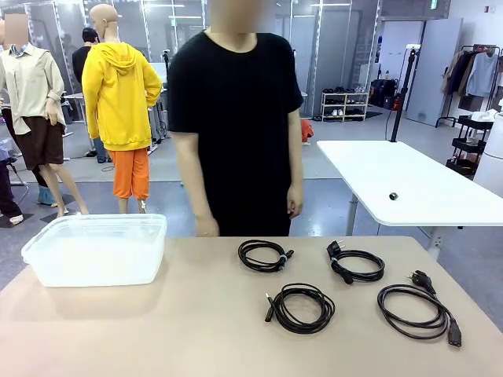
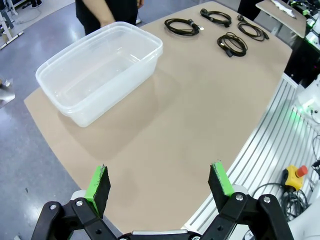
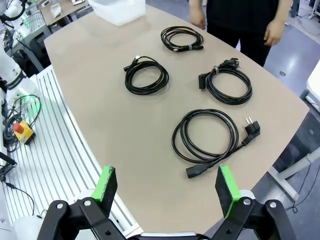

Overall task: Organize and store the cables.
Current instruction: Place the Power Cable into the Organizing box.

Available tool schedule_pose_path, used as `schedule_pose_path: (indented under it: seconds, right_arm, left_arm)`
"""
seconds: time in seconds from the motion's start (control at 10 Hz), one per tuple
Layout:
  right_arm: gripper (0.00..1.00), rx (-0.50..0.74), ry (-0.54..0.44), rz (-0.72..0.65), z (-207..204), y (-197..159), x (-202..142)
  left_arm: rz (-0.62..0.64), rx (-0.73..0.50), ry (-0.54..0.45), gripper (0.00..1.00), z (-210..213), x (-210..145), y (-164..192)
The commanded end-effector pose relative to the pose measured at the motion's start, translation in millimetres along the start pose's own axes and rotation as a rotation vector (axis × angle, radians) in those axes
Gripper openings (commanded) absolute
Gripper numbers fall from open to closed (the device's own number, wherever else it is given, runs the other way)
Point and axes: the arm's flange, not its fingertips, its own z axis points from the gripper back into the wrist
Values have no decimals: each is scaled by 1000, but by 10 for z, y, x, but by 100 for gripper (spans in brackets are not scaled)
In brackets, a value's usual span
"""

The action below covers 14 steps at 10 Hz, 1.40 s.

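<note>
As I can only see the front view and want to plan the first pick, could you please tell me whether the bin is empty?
Observer: Yes, the left wrist view shows nothing inside the bin.
Operator: Thanks; where is the right gripper?
Observer: The right gripper hangs open above the table, nearest the rightmost cable.
Operator: And the left?
Observer: The left gripper is open too, over bare table short of the bin.

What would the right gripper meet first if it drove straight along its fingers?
Likely the bare tabletop, close beside the nearest coiled cable; depth is unclear, so the open right gripper might clip that coil's edge instead.
</note>
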Motion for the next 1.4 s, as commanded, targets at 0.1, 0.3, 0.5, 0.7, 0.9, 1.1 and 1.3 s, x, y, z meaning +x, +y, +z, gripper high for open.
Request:
schedule_pose_path:
  seconds: [0.1,0.3,0.5,0.7,0.9,1.1,1.3]
  right_arm:
    - [100,3,-13,18,5,-6,8]
    - [100,3,-13,18,5,-6,8]
    - [100,3,-13,18,5,-6,8]
    - [100,3,-13,18,5,-6,8]
    - [100,3,-13,18,5,-6,8]
    - [100,3,-13,18,5,-6,8]
    - [100,3,-13,18,5,-6,8]
  left_arm:
    - [-18,-15,-5,100,14,-10,-3]
    - [-18,-15,-5,100,14,-10,-3]
    - [-18,-15,-5,100,14,-10,-3]
    - [-18,-15,-5,100,14,-10,-3]
    - [-18,-15,-5,100,14,-10,-3]
    - [-18,-15,-5,100,14,-10,-3]
    - [-18,-15,-5,100,14,-10,-3]
